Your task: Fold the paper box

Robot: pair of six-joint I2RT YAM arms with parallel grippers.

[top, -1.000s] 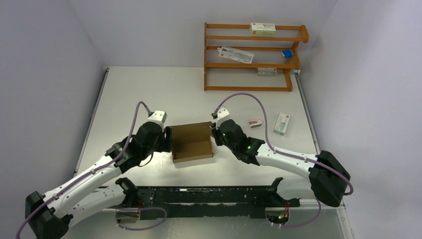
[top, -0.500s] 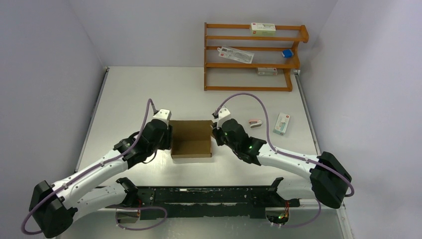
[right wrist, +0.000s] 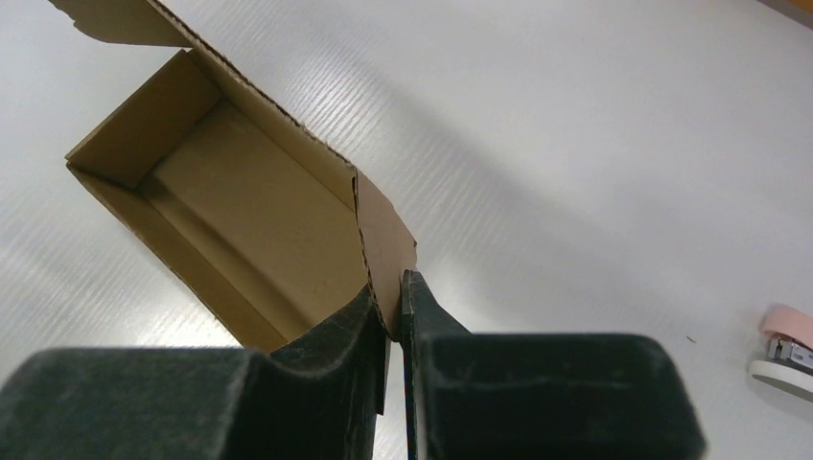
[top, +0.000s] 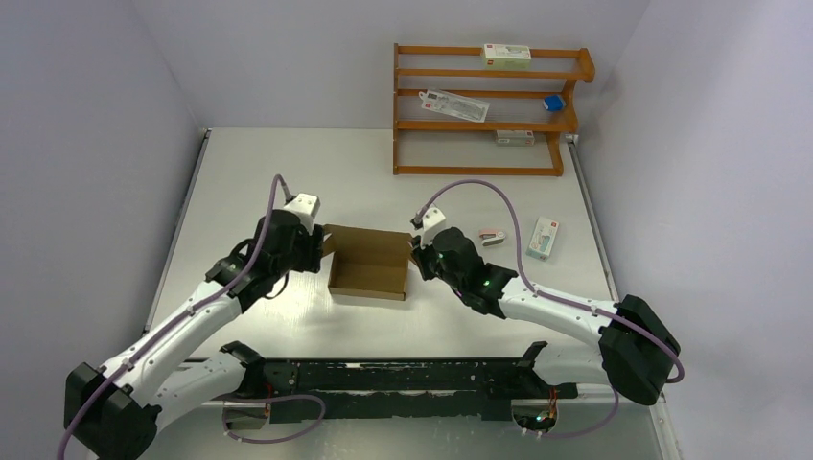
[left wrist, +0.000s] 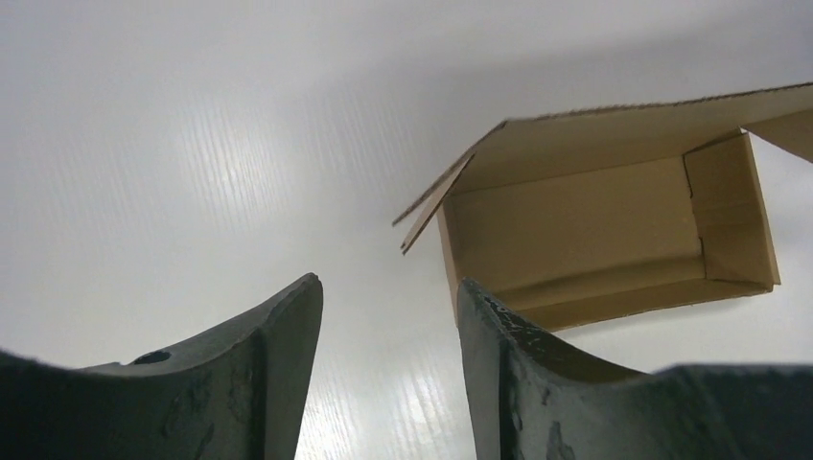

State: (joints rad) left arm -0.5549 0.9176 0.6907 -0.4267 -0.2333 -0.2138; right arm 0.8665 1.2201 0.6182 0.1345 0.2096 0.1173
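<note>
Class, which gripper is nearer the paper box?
Right. The right gripper is shut on an end flap of the paper box; the left gripper is open, apart from its other end.

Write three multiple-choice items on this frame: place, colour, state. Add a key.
1. Colour of the small block on the orange-brown wooden rack? A red; B blue; C yellow.
2. Where is the open-topped brown cardboard box? A on the white table, between the left gripper and the right gripper; B on the rack; C at the table's far corner.
3. State of the right gripper? A open above the box; B shut on nothing; C shut on a box flap.
Key: 1 B, the block reads blue in the top view. 2 A, the box sits between both arm tips, the left gripper open and clear of it. 3 C, the right wrist view shows it pinching a flap.
</note>
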